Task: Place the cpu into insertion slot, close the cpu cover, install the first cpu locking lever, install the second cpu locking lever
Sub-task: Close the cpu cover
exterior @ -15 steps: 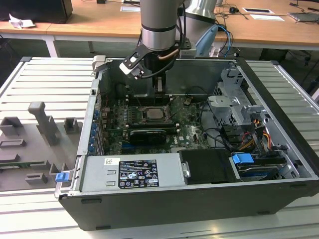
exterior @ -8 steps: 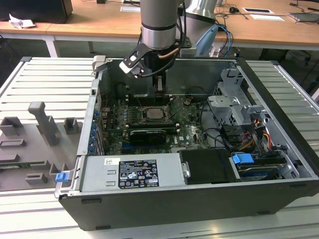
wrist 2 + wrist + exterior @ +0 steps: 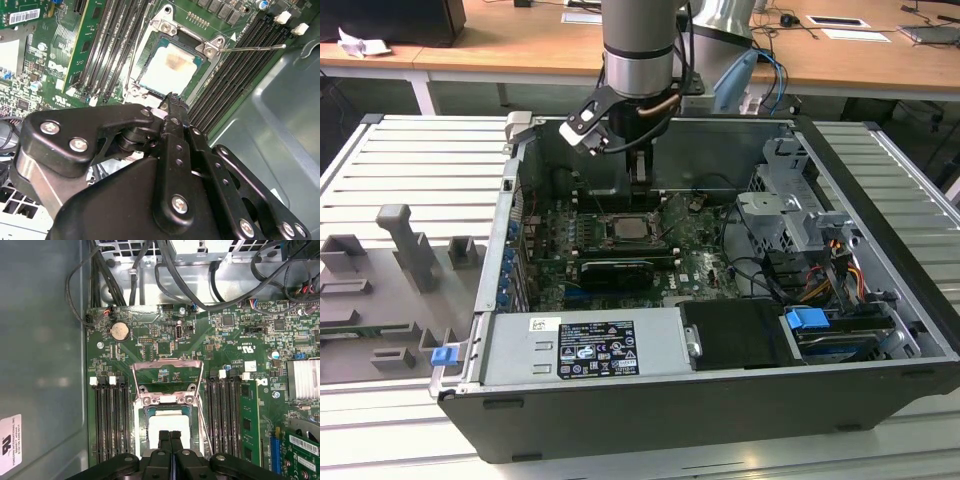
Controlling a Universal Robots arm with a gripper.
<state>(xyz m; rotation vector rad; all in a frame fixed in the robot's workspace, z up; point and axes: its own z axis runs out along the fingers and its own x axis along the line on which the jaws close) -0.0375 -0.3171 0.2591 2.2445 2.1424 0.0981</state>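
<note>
The cpu (image 3: 167, 420) lies below the closed jaws.

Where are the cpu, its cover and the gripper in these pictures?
cpu (image 3: 169, 69): second wrist view, middle of its pale top.
cover (image 3: 167, 363): first wrist view, end bar of the silver frame.
gripper (image 3: 170, 435): first wrist view, between its fingertips.

Silver-grey arm (image 3: 638, 45); black gripper (image 3: 171, 100), silver screws (image 3: 180, 204).
</note>
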